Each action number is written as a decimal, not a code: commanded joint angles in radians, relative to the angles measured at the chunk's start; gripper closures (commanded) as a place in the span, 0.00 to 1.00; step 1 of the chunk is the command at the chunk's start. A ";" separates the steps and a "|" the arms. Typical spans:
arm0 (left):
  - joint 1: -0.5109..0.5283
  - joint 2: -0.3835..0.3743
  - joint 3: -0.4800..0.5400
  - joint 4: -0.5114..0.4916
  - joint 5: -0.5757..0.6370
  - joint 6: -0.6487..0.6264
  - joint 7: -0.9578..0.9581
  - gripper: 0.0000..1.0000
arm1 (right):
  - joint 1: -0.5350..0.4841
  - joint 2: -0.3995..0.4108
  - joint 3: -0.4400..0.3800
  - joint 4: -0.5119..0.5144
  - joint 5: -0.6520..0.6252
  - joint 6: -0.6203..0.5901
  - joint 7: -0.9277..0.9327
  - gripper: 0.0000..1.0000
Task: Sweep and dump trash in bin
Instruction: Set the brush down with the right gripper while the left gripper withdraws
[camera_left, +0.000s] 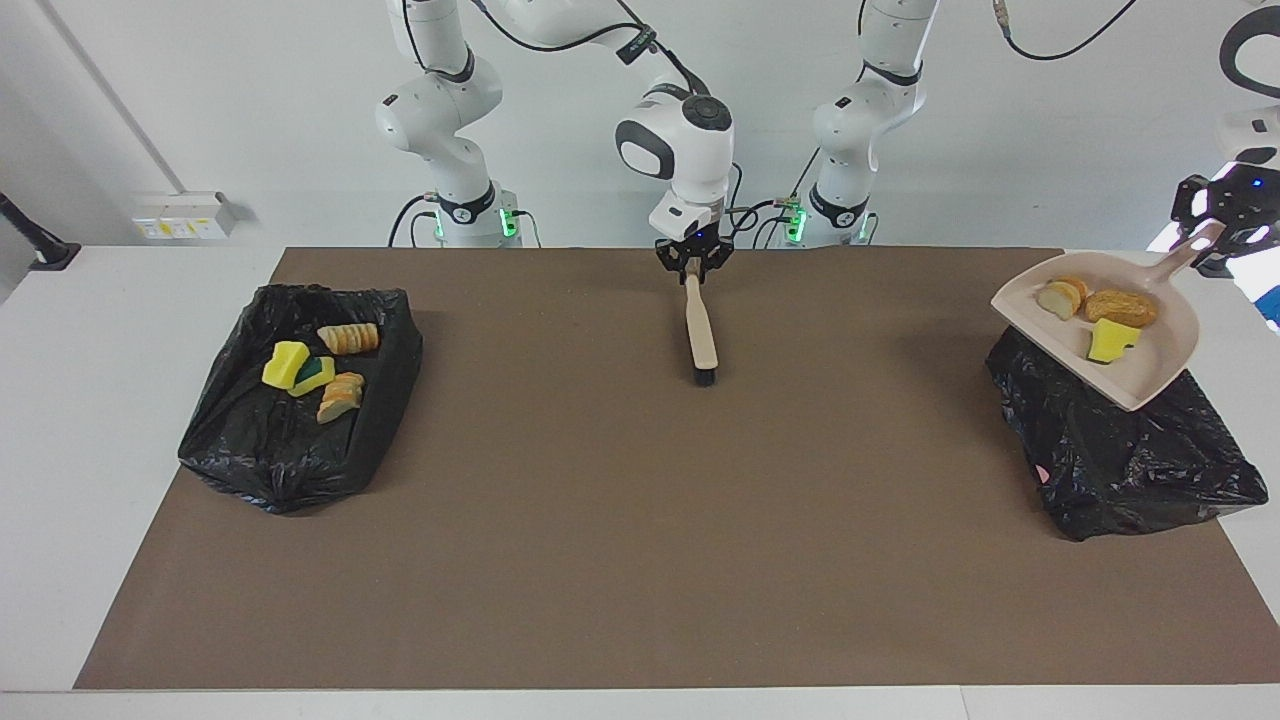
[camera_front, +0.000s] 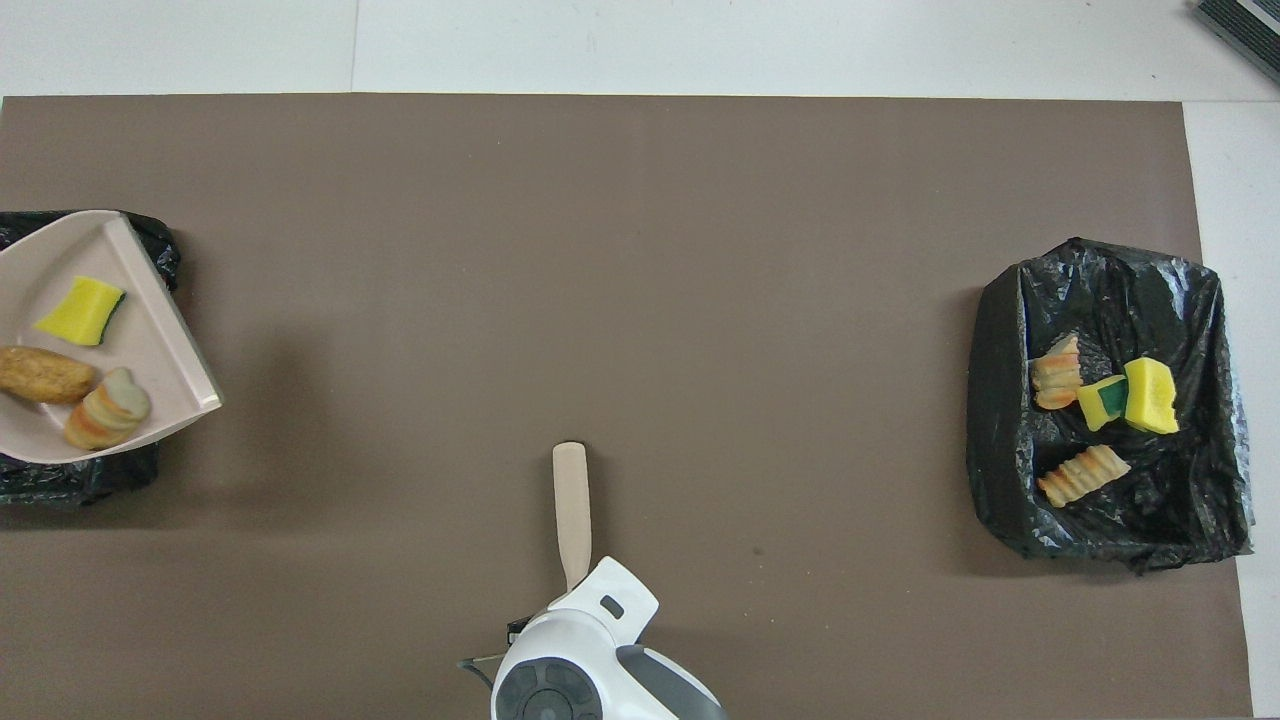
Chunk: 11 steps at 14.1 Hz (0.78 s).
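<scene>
- Clamped tight in the left gripper (camera_left: 1213, 222): the handle of the dustpan (camera_left: 1150, 370), up in the air over the black bin bag (camera_left: 1130, 470) at the left arm's end of the table.
- Sitting in the dustpan: the trash (camera_left: 1120, 307), two bread bits and one yellow sponge bit.
- Pointing away from the handle and a little down: the pan's open lip. Probably needs a tip that way, straight into the bag below.
- Waiting at the handle end of the brush (camera_left: 700, 330): the right gripper (camera_left: 693, 262). Cannot tell whether gripping or letting go.
- Under it all, a flat brown mat (camera_left: 600, 550) with lots of room.
</scene>
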<state>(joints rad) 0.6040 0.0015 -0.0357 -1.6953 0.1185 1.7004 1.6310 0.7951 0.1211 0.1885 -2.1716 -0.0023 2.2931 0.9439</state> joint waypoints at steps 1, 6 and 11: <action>0.028 0.069 0.025 0.100 0.100 -0.041 0.033 1.00 | -0.005 0.002 0.000 0.051 -0.051 -0.085 0.024 0.00; -0.056 0.083 0.008 0.108 0.402 -0.085 0.033 1.00 | -0.074 -0.053 -0.006 0.168 -0.053 -0.288 -0.123 0.00; -0.124 0.117 0.004 0.123 0.507 -0.019 0.027 1.00 | -0.243 -0.101 -0.012 0.347 -0.053 -0.564 -0.491 0.00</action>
<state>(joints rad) 0.4849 0.0849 -0.0395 -1.6210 0.5809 1.6597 1.6519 0.6052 0.0175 0.1712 -1.9020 -0.0397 1.8163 0.5818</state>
